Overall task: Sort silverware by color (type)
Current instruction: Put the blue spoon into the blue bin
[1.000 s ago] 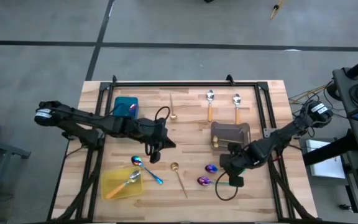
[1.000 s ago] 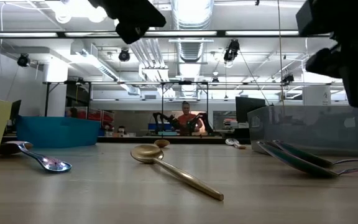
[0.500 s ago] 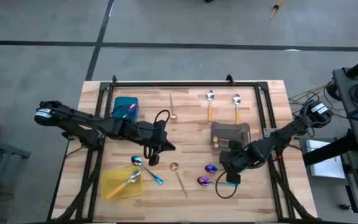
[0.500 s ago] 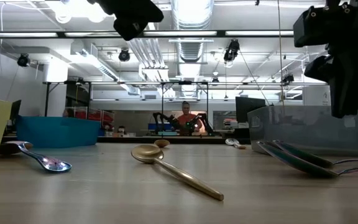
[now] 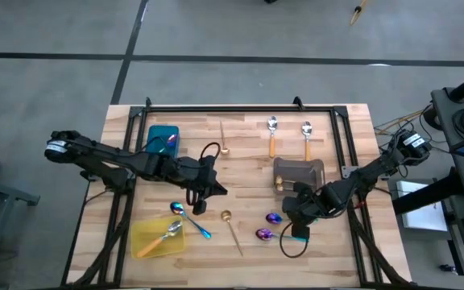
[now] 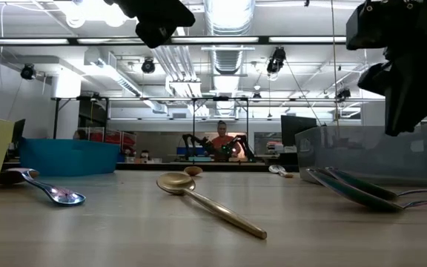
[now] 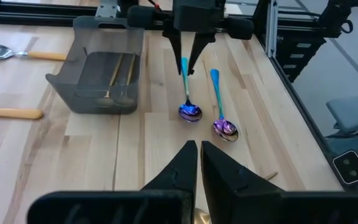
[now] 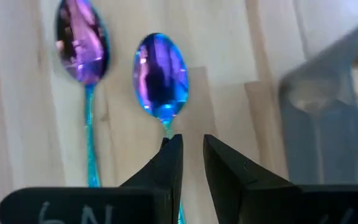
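Observation:
Two iridescent blue-purple spoons [image 8: 160,74] [image 8: 81,40] with teal handles lie side by side on the wood in front of the grey tray [image 5: 299,173]. My right gripper [image 8: 191,140] stands over the handle of the one nearer the tray [image 7: 190,112], fingers a narrow gap apart, with wood showing between them. My left gripper [image 7: 197,163] hangs shut and empty above the table's middle [image 5: 202,200]. Another blue spoon [image 5: 185,214] and a gold spoon [image 5: 230,225] lie near it. A silver spoon with an orange handle lies in the yellow tray [image 5: 147,246]. My right gripper comes slanting down from the table's right at the teal handle [image 7: 184,67] of the spoon nearer the grey tray, just behind its bowl. The handle runs under one finger [image 8: 171,163], and I cannot tell whether the finger touches it. The spoon lies flat on the table.
Two orange-handled silver spoons [image 5: 272,133] [image 5: 306,137] and a thin gold one [image 5: 224,143] lie toward the far edge. A teal tray [image 5: 163,138] sits at the far left. A black frame rail [image 5: 240,108] runs along the far edge and down both sides.
My right gripper has tipped and turned a little over the two iridescent spoons while staying in about the same place. The spoons have not moved.

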Controlling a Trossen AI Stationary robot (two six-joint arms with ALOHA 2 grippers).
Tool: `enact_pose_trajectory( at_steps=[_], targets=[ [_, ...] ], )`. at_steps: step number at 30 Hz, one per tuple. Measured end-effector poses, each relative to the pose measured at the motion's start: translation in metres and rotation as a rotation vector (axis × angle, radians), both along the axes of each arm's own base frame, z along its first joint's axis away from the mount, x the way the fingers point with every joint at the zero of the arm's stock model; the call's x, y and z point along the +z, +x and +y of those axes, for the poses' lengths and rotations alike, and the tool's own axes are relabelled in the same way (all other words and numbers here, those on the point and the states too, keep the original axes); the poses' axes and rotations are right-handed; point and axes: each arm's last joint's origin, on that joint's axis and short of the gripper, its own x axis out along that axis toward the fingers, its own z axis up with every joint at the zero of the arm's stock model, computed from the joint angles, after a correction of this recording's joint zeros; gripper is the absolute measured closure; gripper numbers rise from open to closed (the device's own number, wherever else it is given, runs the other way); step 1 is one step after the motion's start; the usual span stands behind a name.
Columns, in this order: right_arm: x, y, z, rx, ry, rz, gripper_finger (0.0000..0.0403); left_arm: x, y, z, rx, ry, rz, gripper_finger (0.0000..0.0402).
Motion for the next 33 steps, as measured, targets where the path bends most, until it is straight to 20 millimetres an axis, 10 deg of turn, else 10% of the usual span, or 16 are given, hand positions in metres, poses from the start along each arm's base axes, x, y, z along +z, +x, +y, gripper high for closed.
enact_pose_trajectory(
  at_steps=[33],
  targets=[
    [-0.023, 0.026, 0.013, 0.022, -0.048, -0.093, 0.0273, 0.0, 0.0, 0.0, -0.006, 0.012, -0.002, 0.0397]
  ],
)
